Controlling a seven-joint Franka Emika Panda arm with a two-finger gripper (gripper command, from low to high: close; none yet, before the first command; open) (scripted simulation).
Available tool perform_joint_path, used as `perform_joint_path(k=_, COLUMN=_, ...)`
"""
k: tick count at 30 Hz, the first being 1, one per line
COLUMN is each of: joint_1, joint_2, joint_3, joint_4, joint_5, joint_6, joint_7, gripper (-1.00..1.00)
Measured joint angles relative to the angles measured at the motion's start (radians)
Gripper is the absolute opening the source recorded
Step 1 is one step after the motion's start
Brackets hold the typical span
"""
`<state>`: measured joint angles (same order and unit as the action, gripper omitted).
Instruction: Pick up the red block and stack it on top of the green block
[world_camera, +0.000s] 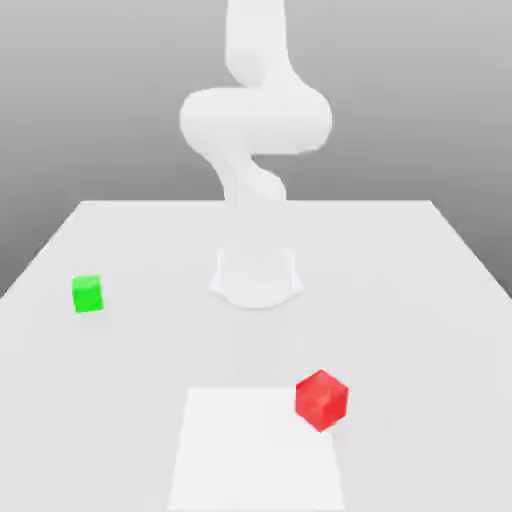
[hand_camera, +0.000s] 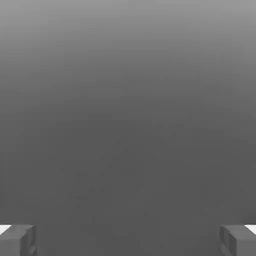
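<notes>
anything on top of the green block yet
No. The green block has a bare top face and sits alone on the table. The red block rests apart from it, toward the exterior view's right. The green block's underside, against the table, is hidden.

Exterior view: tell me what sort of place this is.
Probably a simulated tabletop test scene: a plain white table, a featureless grey backdrop, and just a red block and a green block near the white robot base.

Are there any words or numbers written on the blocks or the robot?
None: no letters, numbers or signs anywhere.
The small matte red cube: plain faces.
The small matte green cube: plain faces.
The white robot arm and the white table: bare.
</notes>
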<state>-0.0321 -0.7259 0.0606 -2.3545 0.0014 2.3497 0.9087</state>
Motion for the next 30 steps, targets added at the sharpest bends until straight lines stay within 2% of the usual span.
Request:
perform_joint_path(k=11, joint_1=-0.123, joint_2=0.364, joint_3=0.246, joint_4=-0.255, joint_5=-0.003, joint_6=0.238, joint_7=0.526, gripper=0.0)
perform_joint_path(k=21, joint_1=-0.136, joint_2=0.671, joint_3=0.361, joint_4=-0.472, joint_5=0.035, joint_6=0.446, joint_7=0.945, gripper=0.0)
perform_joint_path(k=26, joint_1=-0.13, joint_2=0.785, joint_3=0.327, joint_4=-0.467, joint_5=-0.085, joint_6=0.534, joint_7=1.063, gripper=0.0)
perform_joint_path(k=30, joint_1=-0.069, joint_2=0.878, joint_3=0.233, joint_4=-0.451, joint_5=-0.227, joint_6=0.605, joint_7=1.167, gripper=0.0)
